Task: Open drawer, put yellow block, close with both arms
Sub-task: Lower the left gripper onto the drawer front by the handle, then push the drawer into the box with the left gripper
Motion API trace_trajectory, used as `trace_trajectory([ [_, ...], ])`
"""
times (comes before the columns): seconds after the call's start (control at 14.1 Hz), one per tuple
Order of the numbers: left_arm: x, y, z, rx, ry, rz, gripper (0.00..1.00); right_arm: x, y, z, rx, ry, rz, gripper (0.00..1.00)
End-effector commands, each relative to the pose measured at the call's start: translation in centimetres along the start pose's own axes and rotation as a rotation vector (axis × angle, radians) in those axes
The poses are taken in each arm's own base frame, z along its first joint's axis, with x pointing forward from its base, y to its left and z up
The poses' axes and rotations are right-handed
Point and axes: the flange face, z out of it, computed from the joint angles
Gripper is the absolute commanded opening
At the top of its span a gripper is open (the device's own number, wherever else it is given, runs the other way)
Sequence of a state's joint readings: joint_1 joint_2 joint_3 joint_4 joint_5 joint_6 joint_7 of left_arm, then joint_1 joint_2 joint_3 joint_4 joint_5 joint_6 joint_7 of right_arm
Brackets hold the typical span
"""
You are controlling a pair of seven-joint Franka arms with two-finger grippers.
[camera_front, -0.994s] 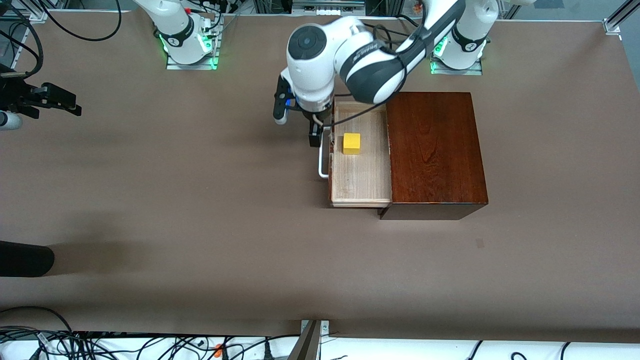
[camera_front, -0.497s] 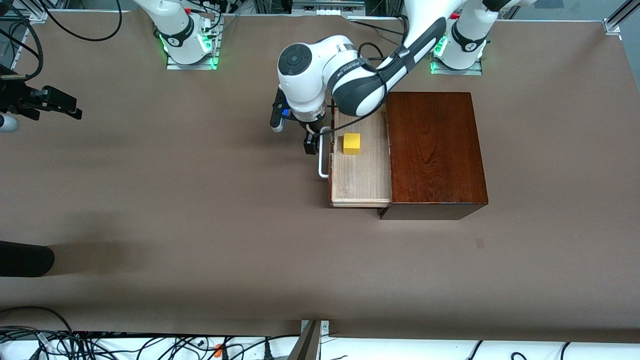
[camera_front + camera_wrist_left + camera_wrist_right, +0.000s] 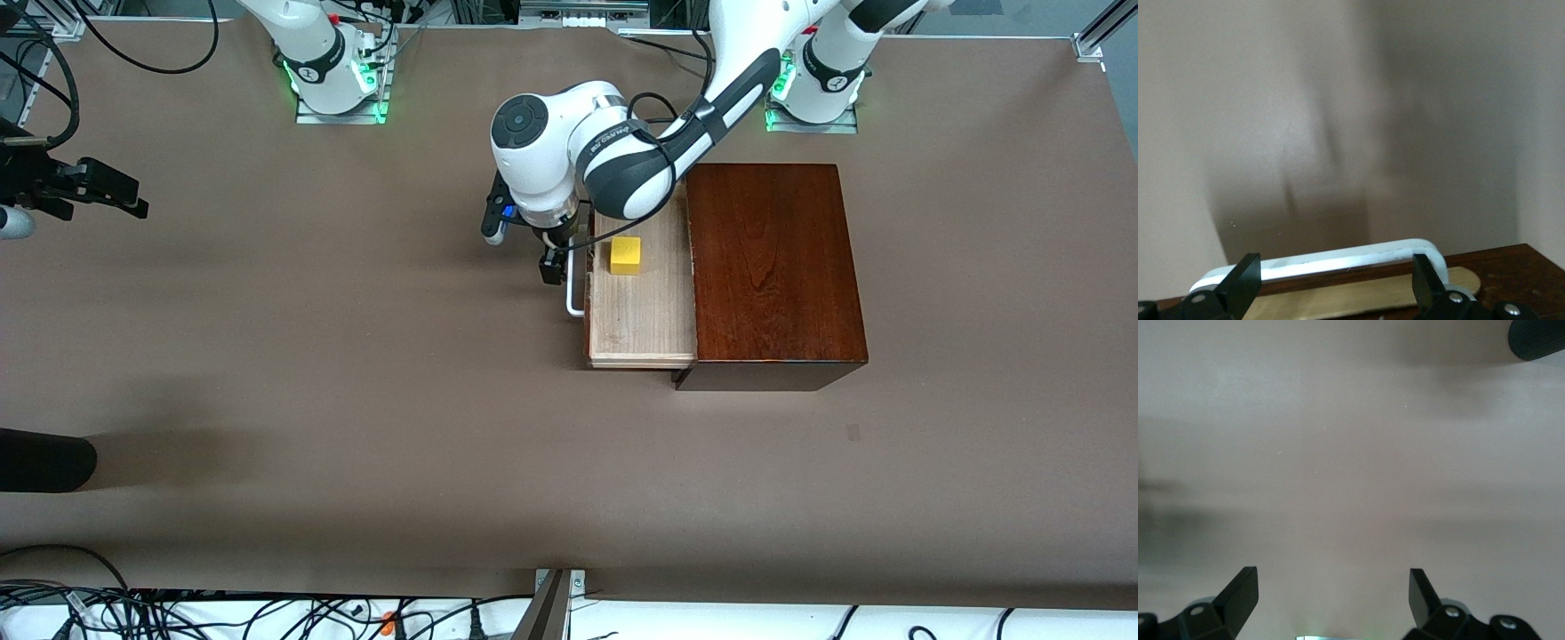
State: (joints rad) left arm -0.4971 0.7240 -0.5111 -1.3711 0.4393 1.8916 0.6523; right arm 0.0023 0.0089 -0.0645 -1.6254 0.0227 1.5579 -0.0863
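Note:
The drawer (image 3: 642,311) stands pulled out of the dark mahogany box (image 3: 773,267), toward the right arm's end of the table. The yellow block (image 3: 625,255) lies in its pale tray. The white bar handle (image 3: 573,289) is on the drawer's dark front. My left gripper (image 3: 554,265) is low at the end of the handle farther from the front camera. In the left wrist view the left gripper (image 3: 1335,283) is open, and the handle (image 3: 1338,257) runs across from one finger to the other. My right gripper (image 3: 124,197) waits open and empty over the table's edge at the right arm's end; it shows open in its wrist view (image 3: 1331,587).
A black cylinder (image 3: 44,458) juts over the table at the right arm's end, nearer the front camera; it also shows in the right wrist view (image 3: 1538,340). Cables lie along the table's front edge. Brown table (image 3: 356,356) stretches between the drawer and the right gripper.
My left arm has come down and its gripper has sunk almost straight down at the handle. The drawer and block have not moved. The right gripper has barely drifted.

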Motion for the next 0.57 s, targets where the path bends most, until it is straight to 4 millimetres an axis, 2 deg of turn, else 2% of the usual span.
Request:
trace_trajectory([
  [0.0,-0.7,-0.6,-0.5,0.007,-0.041,0.002,1.00,0.0,0.0,-0.2,0.016,0.001,0.011,1.00],
  [0.21,-1.7,-0.8,-0.2,-0.015,-0.082,-0.011,1.00,-0.1,0.0,-0.2,0.016,-0.004,0.011,1.00],
  [0.35,-2.2,-0.6,-0.7,-0.026,-0.107,-0.017,1.00,-0.1,0.1,-0.2,0.016,-0.003,0.013,1.00],
  [0.5,-3.4,-1.1,-0.5,-0.045,-0.137,-0.033,1.00,-0.1,0.1,-0.2,0.017,-0.005,0.013,1.00],
])
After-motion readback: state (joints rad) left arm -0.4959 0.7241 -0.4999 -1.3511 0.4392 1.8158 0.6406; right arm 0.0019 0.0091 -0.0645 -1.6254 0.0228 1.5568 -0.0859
